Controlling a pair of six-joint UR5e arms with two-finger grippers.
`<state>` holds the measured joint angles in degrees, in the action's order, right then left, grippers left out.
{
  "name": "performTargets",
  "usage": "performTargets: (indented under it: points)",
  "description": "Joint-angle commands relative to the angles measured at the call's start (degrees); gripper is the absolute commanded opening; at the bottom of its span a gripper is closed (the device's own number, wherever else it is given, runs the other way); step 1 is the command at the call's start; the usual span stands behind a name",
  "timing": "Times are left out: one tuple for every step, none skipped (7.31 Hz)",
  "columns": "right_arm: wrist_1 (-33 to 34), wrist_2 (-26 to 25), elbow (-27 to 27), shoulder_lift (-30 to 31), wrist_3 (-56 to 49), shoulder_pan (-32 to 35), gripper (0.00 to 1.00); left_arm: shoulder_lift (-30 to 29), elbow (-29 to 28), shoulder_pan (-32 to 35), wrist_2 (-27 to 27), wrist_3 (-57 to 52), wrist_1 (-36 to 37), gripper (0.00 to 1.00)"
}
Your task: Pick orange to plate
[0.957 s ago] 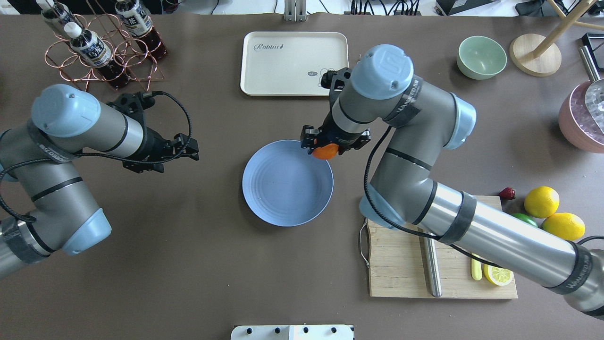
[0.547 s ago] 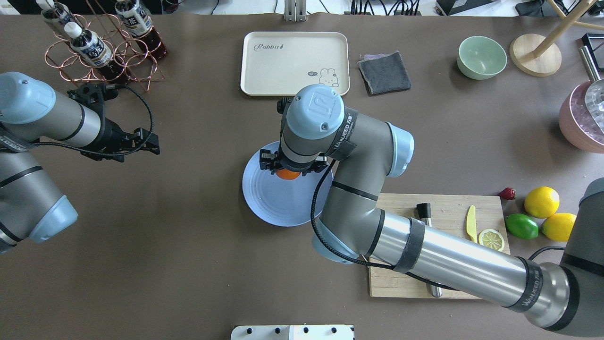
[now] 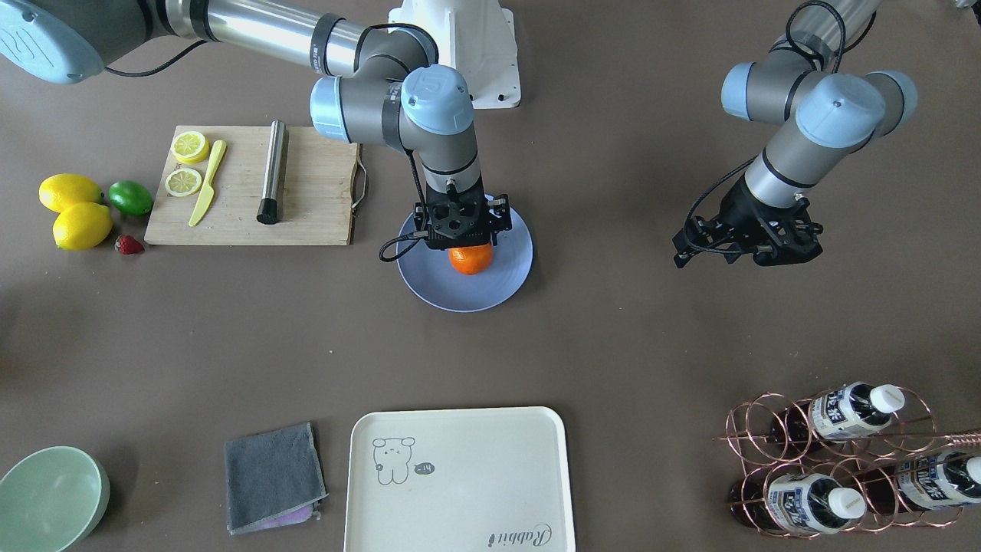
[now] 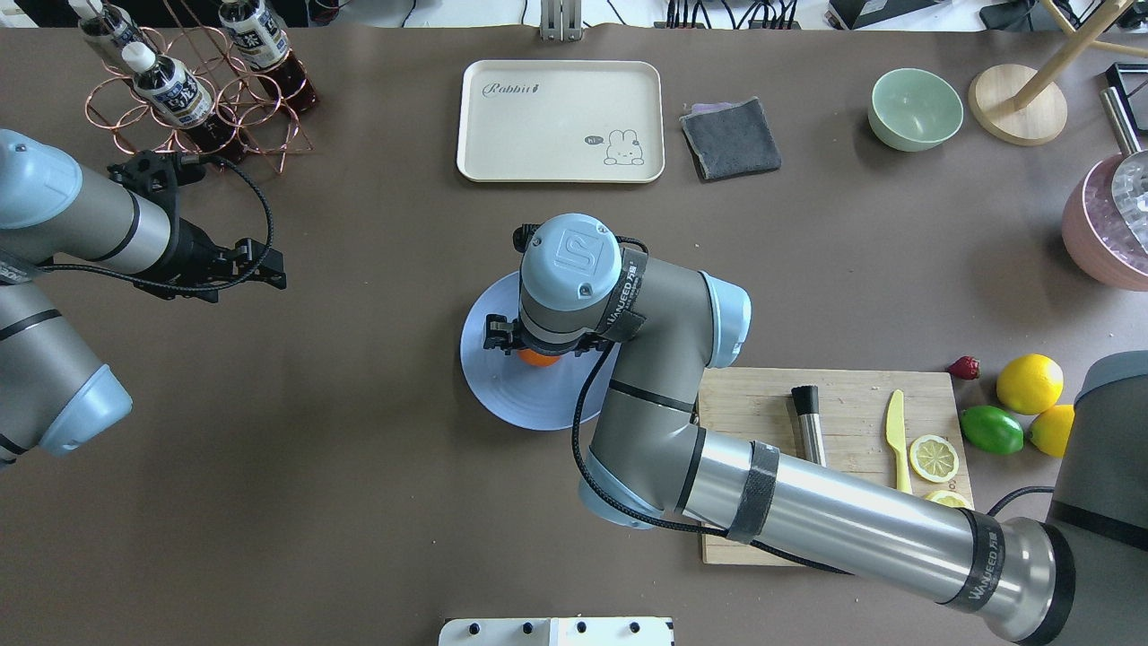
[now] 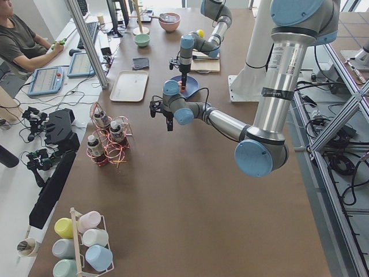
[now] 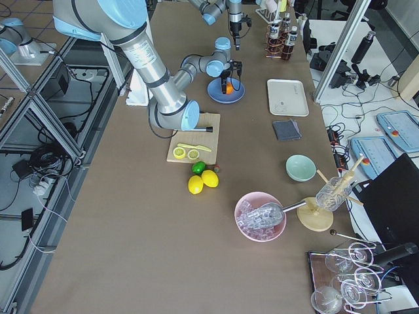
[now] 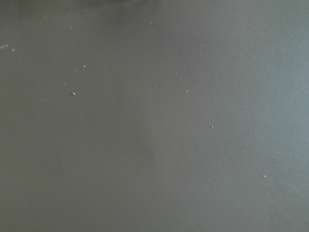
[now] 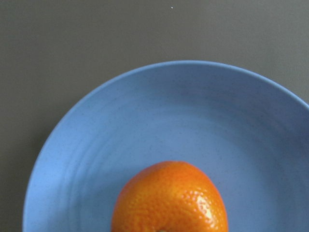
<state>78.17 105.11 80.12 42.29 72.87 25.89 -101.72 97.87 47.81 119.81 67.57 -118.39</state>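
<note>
Nearest the robot, a wooden cutting board (image 4: 843, 404) carries lemon slices (image 4: 933, 458) and a yellow knife (image 4: 895, 431). Beyond it, the right claw (image 3: 461, 234) releases the orange (image 3: 470, 259), bright and pebble-skinned, on the ringed blue plate (image 3: 506, 284); from overhead its wrist hides most of the fruit. The left claw (image 3: 755, 249) hangs over bare tabletop (image 4: 359, 467), wide open. Farthest lie a cream tray (image 4: 556, 117) and a grey cloth (image 4: 731, 136).

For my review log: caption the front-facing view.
Right tool releases orange on plate; left tool hangs empty, apart.
</note>
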Motion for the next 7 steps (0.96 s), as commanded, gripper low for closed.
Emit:
performTargets:
  points:
    - [0.0,0.5,1.6,1.5,-0.2,0.2,1.0,0.0,0.0,0.3,0.1,-0.1,0.1,0.97]
    - [0.7,4.2,5.5,3.9,-0.5,3.7,1.0,0.0,0.1,2.6,2.3,-0.6,0.5,0.97]
    - [0.7,10.2,11.6,10.7,-3.6,9.9,1.0,1.5,0.0,8.2,7.7,-4.3,0.7,0.97]
    - [0.7,17.9,16.9,19.4,-13.8,19.1,1.0,5.4,-0.1,15.3,12.2,-15.2,0.7,0.97]
    - [0.6,23.0,18.3,27.5,-27.2,27.6,1.0,9.7,-0.5,22.2,14.9,-26.0,0.9,0.97]
    - [0.8,26.2,17.5,35.1,-41.7,36.9,1.0,14.0,-2.7,29.2,16.2,-40.5,1.1,0.97]
    - [0.8,28.9,15.3,39.9,-56.1,45.6,1.0,14.8,-5.7,35.9,18.3,-52.5,2.8,0.97]
